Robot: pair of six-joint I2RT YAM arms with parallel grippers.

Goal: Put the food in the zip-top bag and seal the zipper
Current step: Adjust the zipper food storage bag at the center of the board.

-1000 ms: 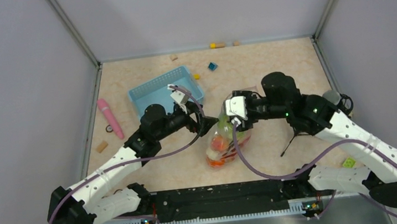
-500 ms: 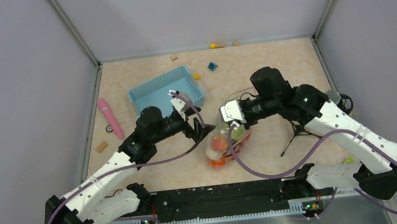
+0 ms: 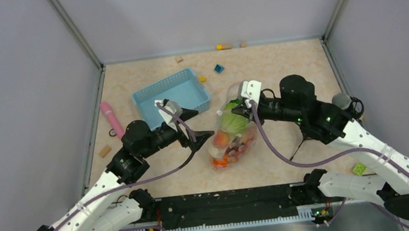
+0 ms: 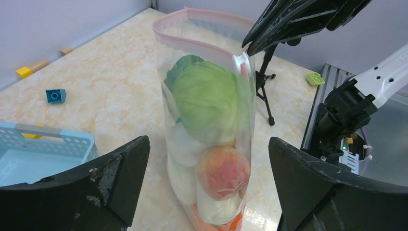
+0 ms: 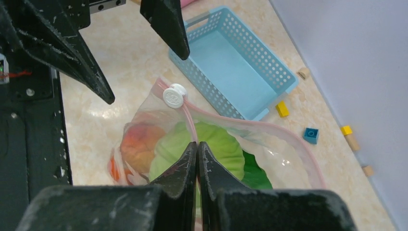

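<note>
While the right gripper (image 5: pixel 197 144) pinches the zipper (image 5: pixel 189 115), its slider (image 5: pixel 174 96) sits just beyond the fingertips. The spread left gripper (image 4: pixel 208 142) faces the zip-top bag (image 4: pixel 211 120).

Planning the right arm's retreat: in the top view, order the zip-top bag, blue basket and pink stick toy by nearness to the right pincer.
1. zip-top bag: pinched in the right pincer.
2. blue basket: to its left, toward the back.
3. pink stick toy: far left, by the wall.
</note>
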